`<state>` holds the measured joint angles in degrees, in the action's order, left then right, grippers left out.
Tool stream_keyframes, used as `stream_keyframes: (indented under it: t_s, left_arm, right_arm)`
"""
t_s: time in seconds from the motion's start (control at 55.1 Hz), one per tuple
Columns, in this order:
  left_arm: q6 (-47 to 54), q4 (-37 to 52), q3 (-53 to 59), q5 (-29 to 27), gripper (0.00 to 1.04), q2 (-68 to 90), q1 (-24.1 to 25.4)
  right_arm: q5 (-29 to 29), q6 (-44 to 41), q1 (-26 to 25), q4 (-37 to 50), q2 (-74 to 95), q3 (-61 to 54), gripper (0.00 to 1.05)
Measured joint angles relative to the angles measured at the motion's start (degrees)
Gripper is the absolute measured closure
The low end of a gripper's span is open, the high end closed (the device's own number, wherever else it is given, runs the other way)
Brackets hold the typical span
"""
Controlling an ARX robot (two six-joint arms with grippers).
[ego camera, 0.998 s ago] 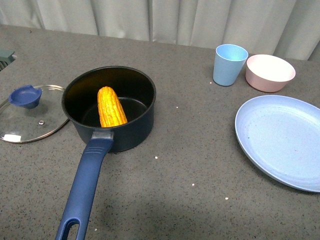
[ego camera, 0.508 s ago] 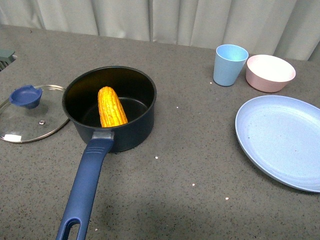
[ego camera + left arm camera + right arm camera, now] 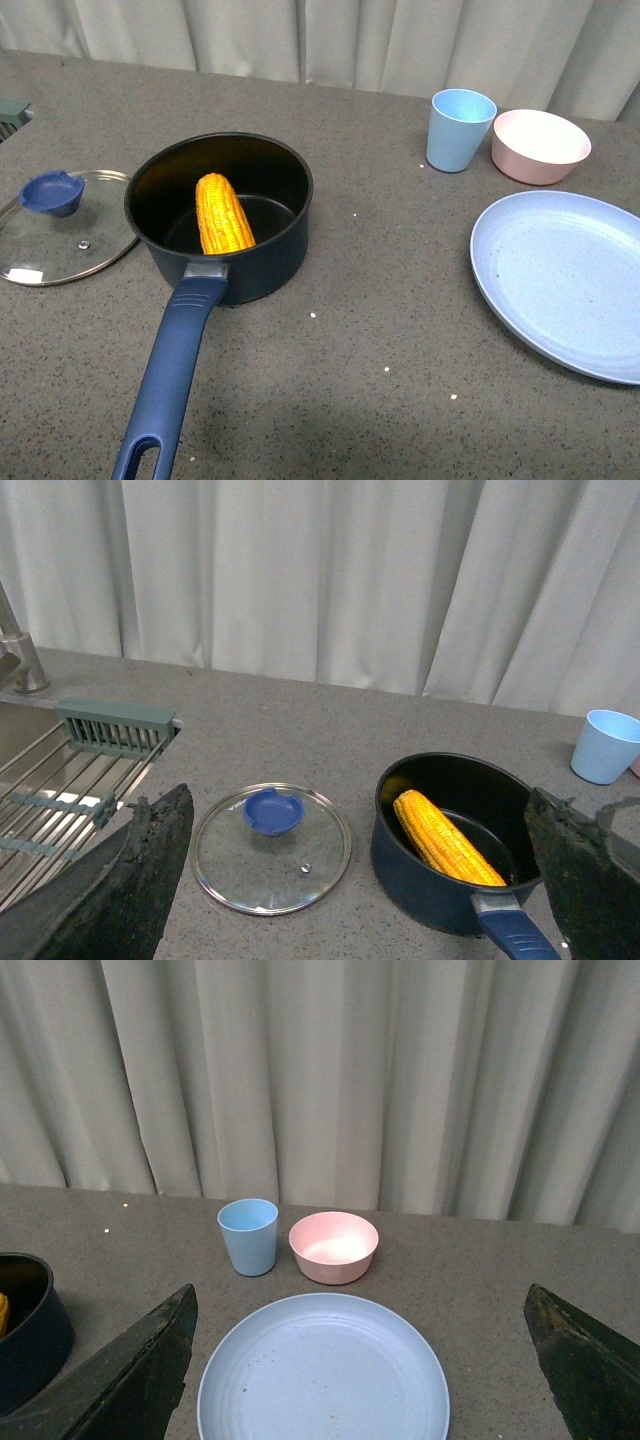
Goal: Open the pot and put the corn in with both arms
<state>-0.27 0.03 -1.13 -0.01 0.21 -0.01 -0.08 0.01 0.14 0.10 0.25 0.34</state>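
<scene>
The corn (image 3: 223,213) lies inside the pot (image 3: 219,215), leaning on the wall near the handle, and the glass lid (image 3: 62,226) rests flat on the counter just beside the pot, so I judge the task is nearly finished and you only need to keep both arms high and away from the long handle. Both arms are raised and pulled back, out of the front view. The left gripper (image 3: 350,880) and the right gripper (image 3: 360,1370) both stand wide apart and hold nothing.

Neither arm shows in front view. Left gripper (image 3: 350,880) and right gripper (image 3: 360,1370) — jaws spread wide, nothing between them.
</scene>
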Motion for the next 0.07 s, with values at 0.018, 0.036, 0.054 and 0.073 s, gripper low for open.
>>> stream_keyframes:
  t_s: [0.018, 0.036, 0.054, 0.073]
  left_arm:
    - [0.0, 0.0, 0.0, 0.0, 0.06, 0.0, 0.0]
    - [0.0, 0.0, 0.0, 0.0, 0.06, 0.0, 0.0]
    - [0.0, 0.0, 0.0, 0.0, 0.06, 0.0, 0.0]
    - [0.0, 0.0, 0.0, 0.0, 0.06, 0.0, 0.0]
  right_arm:
    - [0.0, 0.0, 0.0, 0.0, 0.0, 0.0, 0.09]
    - [0.0, 0.0, 0.0, 0.0, 0.0, 0.0, 0.09]
    - [0.0, 0.0, 0.0, 0.0, 0.0, 0.0, 0.09]
    - [0.0, 0.0, 0.0, 0.0, 0.0, 0.0, 0.09]
